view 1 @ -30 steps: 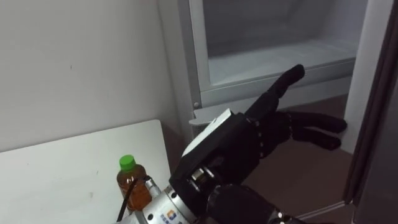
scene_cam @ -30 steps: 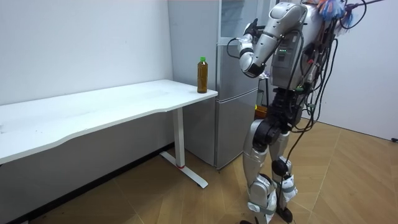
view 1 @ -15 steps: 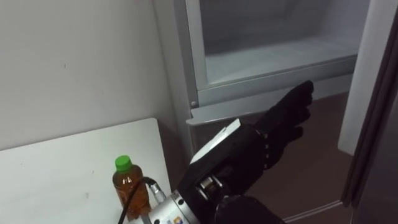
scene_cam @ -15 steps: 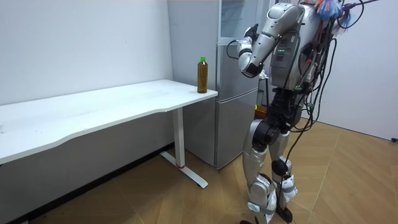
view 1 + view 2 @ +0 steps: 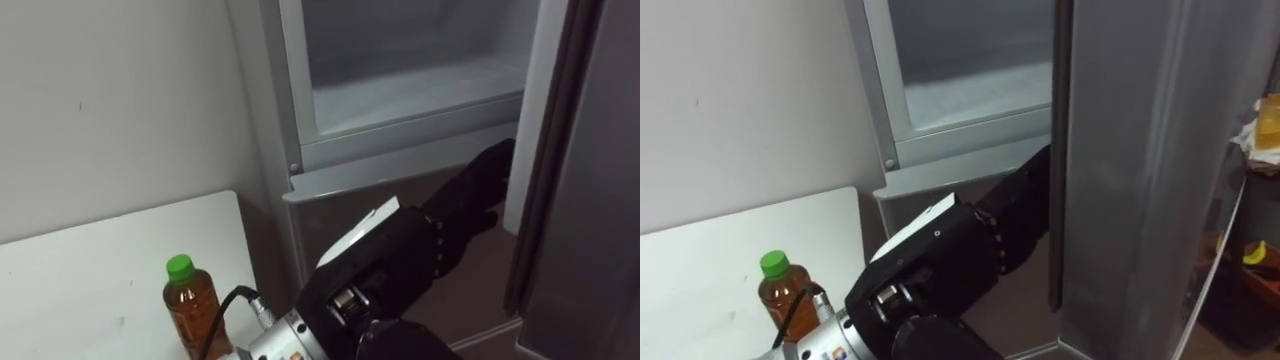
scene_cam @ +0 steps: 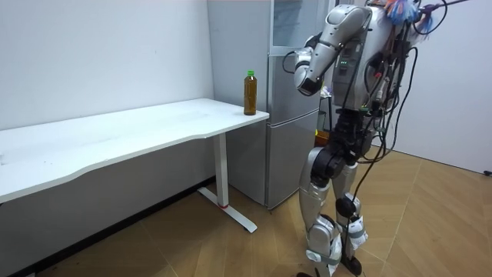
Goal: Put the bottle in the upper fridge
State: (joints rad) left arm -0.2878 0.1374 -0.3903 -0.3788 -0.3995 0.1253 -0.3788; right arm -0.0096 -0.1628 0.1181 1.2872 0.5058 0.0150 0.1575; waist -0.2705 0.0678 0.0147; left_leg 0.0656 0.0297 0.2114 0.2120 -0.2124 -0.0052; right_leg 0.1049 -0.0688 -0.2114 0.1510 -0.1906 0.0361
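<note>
Plainly, left eye view, bottle (image 5: 190,305): it stands upright on the table (image 5: 80,290), at the corner next to the fridge (image 5: 340,195), and nothing holds it.
Left eye view, handling: amber liquid reaches almost to the green cap, so I judge it fairly heavy. The plastic looks stiff, smooth and likely slippery, and a wrap around the mid-body should hold best.
Left eye view, left hand (image 5: 400,250): the fingers are straight and relaxed and carry nothing. It stretches toward the fridge front, beyond the bottle.
Left eye view, upper compartment (image 5: 410,90): it is open, with a bare pale floor.
Right eye view, door (image 5: 1140,150): it stands open on the right. The left hand (image 5: 950,255) has its fingertips right at the door's edge, and I cannot tell whether they touch.
Right eye view, bottle (image 5: 785,295): it is just beside the forearm, which could knock it over.
Room view, robot: it stands before the fridge (image 6: 288,131), at the table's (image 6: 115,135) end.
Room view, bottle (image 6: 250,92): it is on the table corner, well apart from the raised left hand (image 6: 301,60).
Room view, obstacles: the door edge and the fridge frame lie along the path upward.
</note>
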